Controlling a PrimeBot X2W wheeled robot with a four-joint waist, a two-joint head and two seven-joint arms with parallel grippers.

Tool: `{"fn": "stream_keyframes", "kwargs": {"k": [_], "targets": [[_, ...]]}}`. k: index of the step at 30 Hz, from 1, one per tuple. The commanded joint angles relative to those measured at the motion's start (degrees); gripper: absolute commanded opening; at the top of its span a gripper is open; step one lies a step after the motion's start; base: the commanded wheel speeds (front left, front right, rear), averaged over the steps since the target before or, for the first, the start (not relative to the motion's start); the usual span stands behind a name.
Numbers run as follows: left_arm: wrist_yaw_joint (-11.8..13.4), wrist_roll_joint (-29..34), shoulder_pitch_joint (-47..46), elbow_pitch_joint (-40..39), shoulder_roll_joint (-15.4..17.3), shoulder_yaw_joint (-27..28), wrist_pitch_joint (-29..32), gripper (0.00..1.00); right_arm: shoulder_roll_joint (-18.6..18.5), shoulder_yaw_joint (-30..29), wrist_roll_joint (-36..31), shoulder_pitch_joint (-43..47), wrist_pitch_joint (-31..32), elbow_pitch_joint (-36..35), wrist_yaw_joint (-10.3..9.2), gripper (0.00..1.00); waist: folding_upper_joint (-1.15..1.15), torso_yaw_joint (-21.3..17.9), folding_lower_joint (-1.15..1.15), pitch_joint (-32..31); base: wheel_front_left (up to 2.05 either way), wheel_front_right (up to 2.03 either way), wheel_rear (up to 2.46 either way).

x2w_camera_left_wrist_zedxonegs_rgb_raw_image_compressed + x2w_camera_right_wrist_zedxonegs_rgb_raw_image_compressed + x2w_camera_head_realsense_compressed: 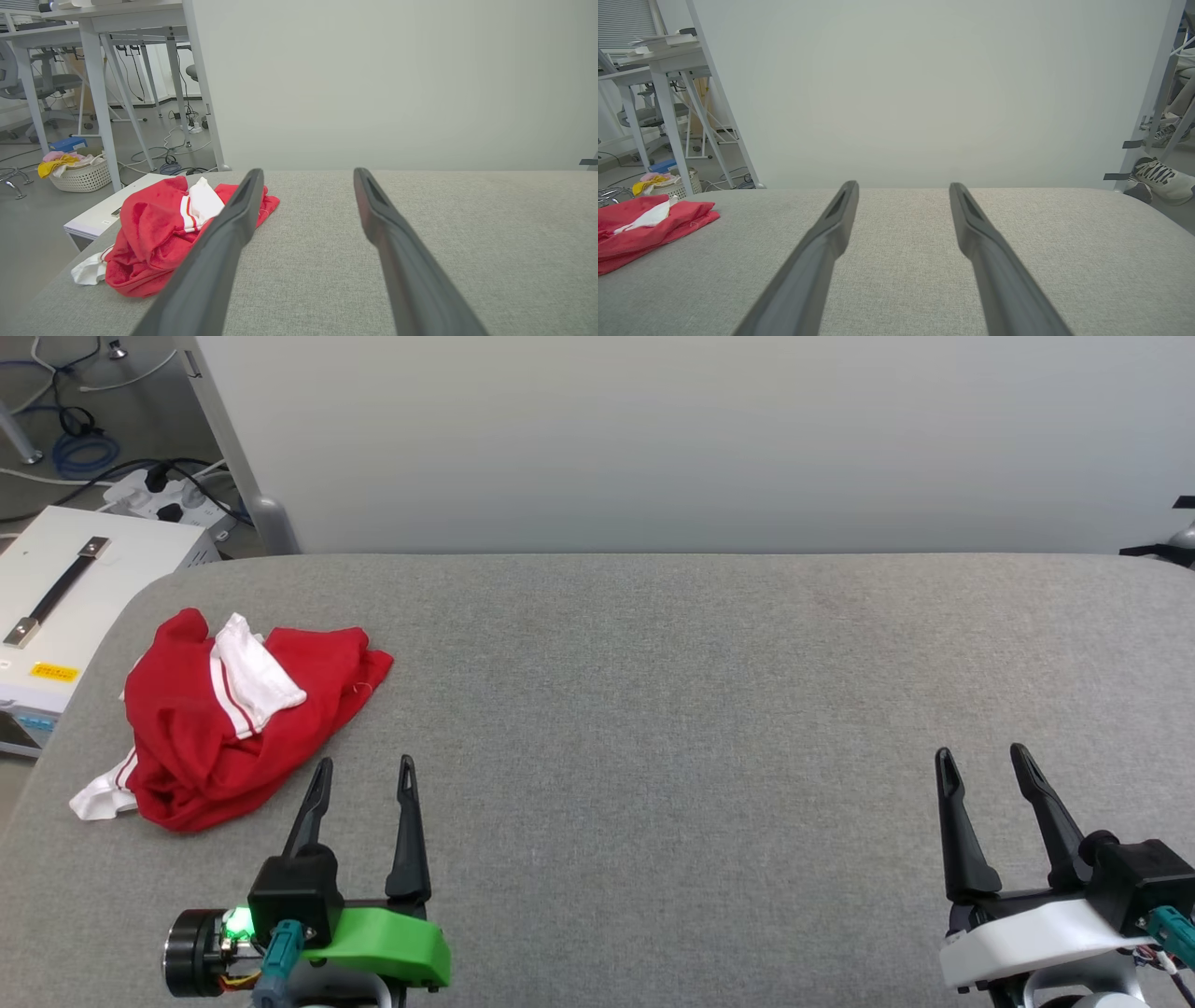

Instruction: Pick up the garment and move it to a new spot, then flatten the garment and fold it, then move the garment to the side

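Crumpled garment (pixel 233 728) at left of table (pixel 672 709); left gripper (pixel 365 763) just beside it, right gripper (pixel 981 751) well apart, both spread wide, empty

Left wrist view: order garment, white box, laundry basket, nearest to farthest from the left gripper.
1. Garment, on the table, left of the left gripper.
2. White box, beside the table's left edge.
3. Laundry basket, on the floor beyond.

A grey fabric-covered table (pixel 709 709) is stretching before a pale partition (pixel 653 439), with a black-handled white case (pixel 65 616) sitting just beside its left edge and a power strip (pixel 168 499) lying among cables (pixel 84 453) behind it. A white basket (pixel 81 177) is holding yellow and pink cloth beside a white desk (pixel 131 21), and a person's sneaker (pixel 1164 175) is resting beyond the table's right end.
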Motion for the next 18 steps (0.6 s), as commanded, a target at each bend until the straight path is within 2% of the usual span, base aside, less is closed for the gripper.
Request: {"fn": "stream_keyframes", "kwargs": {"k": [1,18], "targets": [[0.4,-0.4,0.8,-0.2,-0.2,-0.2,-0.7,1.00,0.0,-0.2,0.9,1.0,-0.6,-0.1,-0.03,1.00,0.00,0.0,0.00,0.0,0.00,0.00,0.00],[0.9,-0.7,1.3,0.2,-0.2,-1.1,-2.7,1.00,0.0,-0.7,1.6,1.8,-2.6,0.4,-0.04,1.00,0.00,0.2,0.00,0.0,0.00,0.00,0.00]]}}
